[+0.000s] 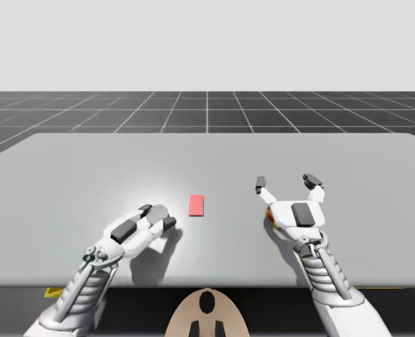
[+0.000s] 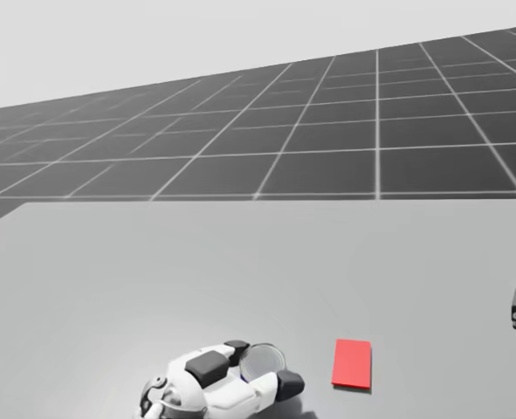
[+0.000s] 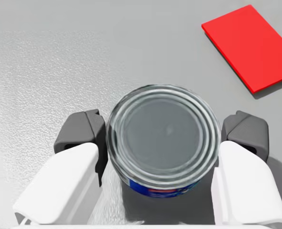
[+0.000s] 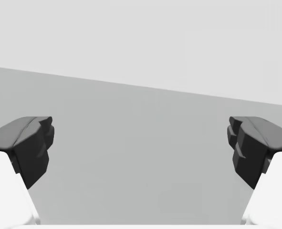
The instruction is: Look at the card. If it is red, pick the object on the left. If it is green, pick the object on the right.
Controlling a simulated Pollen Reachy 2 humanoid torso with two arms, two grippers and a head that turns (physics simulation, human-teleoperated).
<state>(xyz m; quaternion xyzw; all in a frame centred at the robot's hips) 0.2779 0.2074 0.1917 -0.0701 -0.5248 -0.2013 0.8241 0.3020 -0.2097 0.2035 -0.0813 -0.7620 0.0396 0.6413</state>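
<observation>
1. Can (image 3: 162, 136) stands upright on the table (image 1: 88, 161), left of the red card (image 3: 248, 45), so it's your pick.
2. Your left end effector (image 3: 163, 138) straddles it, pinching both sides; I judge a straight lift comes next.
3. Your right end effector (image 4: 143, 143) is spread, empty and farther off.

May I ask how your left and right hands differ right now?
My left hand is shut on the can; my right hand is open and empty. The left hand is close to the red card; the right hand is farther off. Both are over the table.
</observation>
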